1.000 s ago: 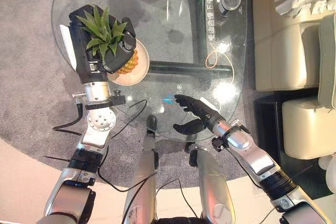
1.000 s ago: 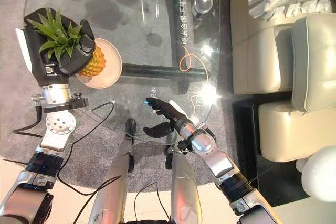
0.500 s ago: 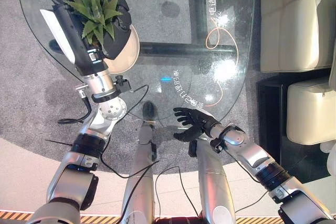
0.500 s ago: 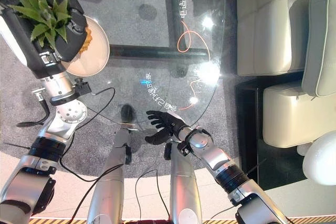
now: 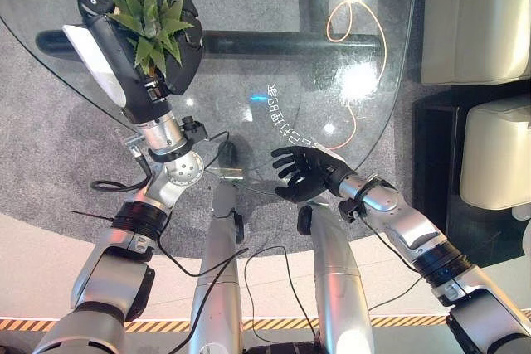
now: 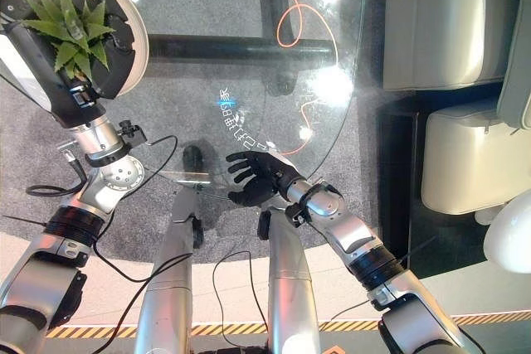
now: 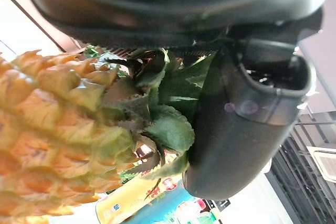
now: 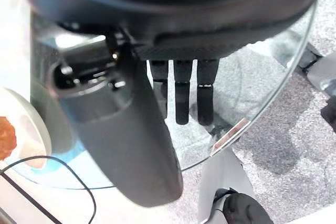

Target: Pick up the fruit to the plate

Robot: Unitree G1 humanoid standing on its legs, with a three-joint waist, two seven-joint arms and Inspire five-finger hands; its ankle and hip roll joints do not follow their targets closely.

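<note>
Glass table (image 5: 365,6) over grey carpet, and the whole view has slid since a second ago, so that is the head moving, not the objects. Left hand (image 5: 170,64) is clenched round the pineapple (image 7: 52,129) by its leafy crown, holding it over the plate (image 6: 137,31), as it did before. Right hand (image 5: 303,173) hangs loose-fingered at the near rim; the left hand's release looks next.

A silver-grey humanoid seen from its head camera: two jointed metal arms with black bands, each ending in a dark hand, the left hand (image 5: 137,47) bulky with a white side panel, the right hand (image 5: 305,173) slim-fingered; round screw-studded wrist joints
</note>
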